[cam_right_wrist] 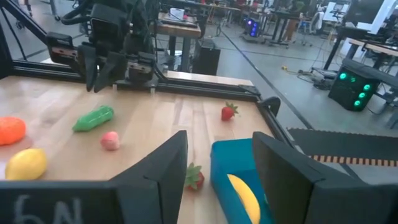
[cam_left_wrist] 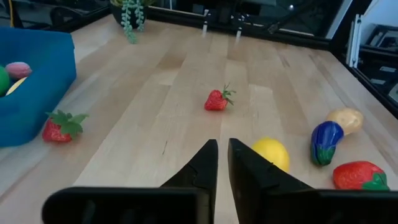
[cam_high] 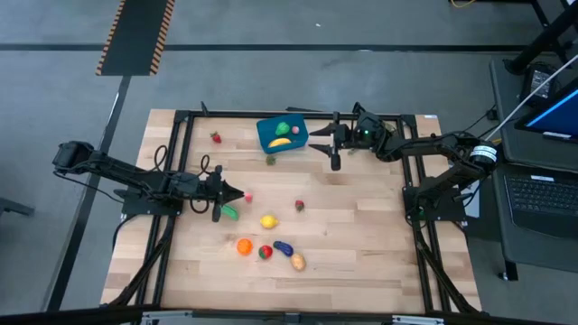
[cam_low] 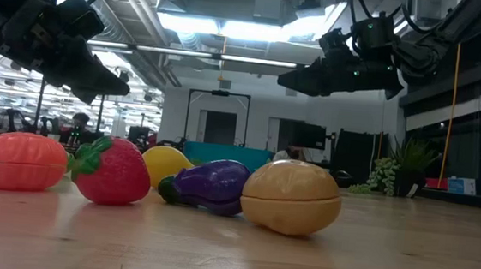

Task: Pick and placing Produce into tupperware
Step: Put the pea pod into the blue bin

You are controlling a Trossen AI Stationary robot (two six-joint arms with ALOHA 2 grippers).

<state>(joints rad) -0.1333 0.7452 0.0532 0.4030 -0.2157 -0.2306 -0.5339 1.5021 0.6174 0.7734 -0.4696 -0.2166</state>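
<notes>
Right gripper (cam_high: 322, 144) hangs just beside the blue tupperware (cam_high: 267, 132), fingers partly open and empty, a banana (cam_right_wrist: 244, 198) and green piece already inside. Left gripper (cam_high: 237, 195) sits well away from the tupperware, fingers nearly closed on nothing, the cucumber (cam_high: 230, 213) just beside it. Lemon (cam_high: 268, 221), orange (cam_high: 244, 246), eggplant (cam_high: 284, 247) and potato (cam_high: 297, 262) wait farther out. The risk: those narrow fingers could nudge the cucumber rolling, and the strawberry (cam_right_wrist: 194, 177) touching the tupperware wall leaves little room to grip.

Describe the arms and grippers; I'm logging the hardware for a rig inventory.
Both arms are dark, jointed links with black cables along them. The left gripper has two black, tapered, wedge-like fingers. The right gripper has broad black fingers; white lettering marks its body, and a green light glows near its wrist.
</notes>
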